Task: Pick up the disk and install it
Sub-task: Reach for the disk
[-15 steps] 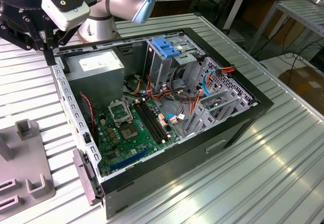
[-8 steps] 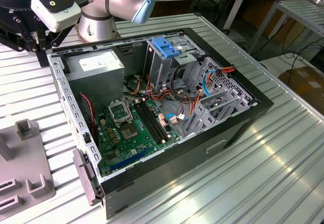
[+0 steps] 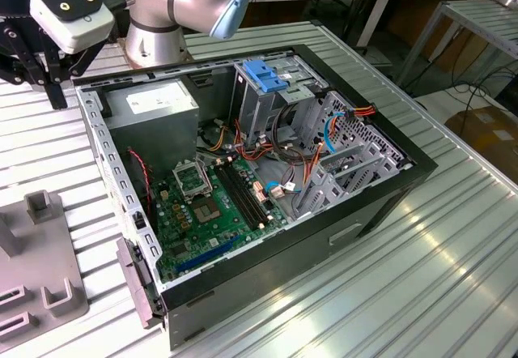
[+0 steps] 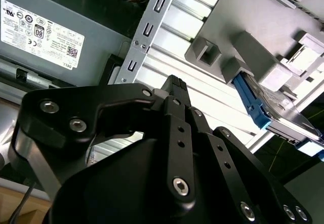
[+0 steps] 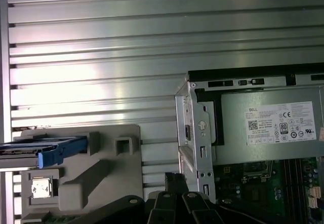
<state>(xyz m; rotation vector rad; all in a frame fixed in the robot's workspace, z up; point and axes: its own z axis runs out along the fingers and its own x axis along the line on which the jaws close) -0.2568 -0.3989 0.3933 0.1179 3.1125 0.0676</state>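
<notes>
Your black linkage claw [image 4: 174, 88] hangs above the ribbed aluminium table [image 3: 421, 277], between the perforated steel wall of the open black computer case [image 3: 388, 188] and the grey plastic holder block [image 5: 101, 173]. It is fully shut. Nothing shows in its grasp.

The disk [image 4: 283, 120], a flat grey-metal drive with blue plastic rails along its edges, sits in that holder, apart from the claw, with moulded posts just beside it. In the first wrist view it lies at the holder's edge, one blue rail end facing out.

Here is where I think you could come to grief:

- A grasp that lands on a blue rail rather than the metal body would likely slip or flex, and the drive could cock and bind in its slot.
- The holder's posts stand close to the drive, so a descent slightly off line may strike them and shove the whole block across the smooth table.
- The case wall is near the claw, and a low sweep towards the case risks clipping that edge.
- Inside, orange cables [image 3: 356, 113] loop close to the tall metal cage with its blue plastic latch [image 3: 263, 74]. A drive carried in at a tilt could snag them, or knock the green motherboard [image 3: 210, 204] below.
</notes>
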